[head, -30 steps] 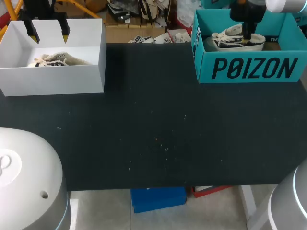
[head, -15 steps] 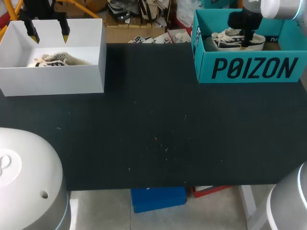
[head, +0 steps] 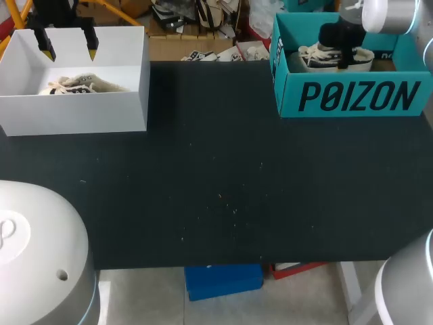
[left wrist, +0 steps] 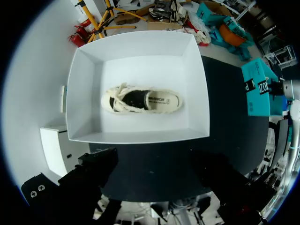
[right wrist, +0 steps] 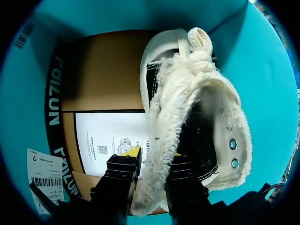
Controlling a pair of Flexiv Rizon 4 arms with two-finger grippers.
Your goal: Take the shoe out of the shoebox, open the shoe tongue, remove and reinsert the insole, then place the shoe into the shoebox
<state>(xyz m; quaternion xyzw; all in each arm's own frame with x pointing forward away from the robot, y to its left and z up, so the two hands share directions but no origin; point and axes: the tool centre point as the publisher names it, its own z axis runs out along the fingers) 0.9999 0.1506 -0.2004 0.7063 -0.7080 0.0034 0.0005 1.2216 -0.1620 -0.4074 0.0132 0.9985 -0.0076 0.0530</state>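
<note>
Count: two boxes, two shoes, two arms. The black desk [head: 216, 176] carried pale flecks between the boxes. A teal shoebox [head: 352, 98] stood at its far right corner and held one cream-and-black shoe [right wrist: 187, 93]. The right jaws were closing on the shoe's frayed collar edge, one finger on each side, and the shoe rested partly over a printed sheet [right wrist: 108, 136] on the box floor. A white box [head: 74, 112] stood at far left, with a second shoe [left wrist: 143, 100] lying inside. The left jaws hung wide apart above that box, clear of the shoe.
</note>
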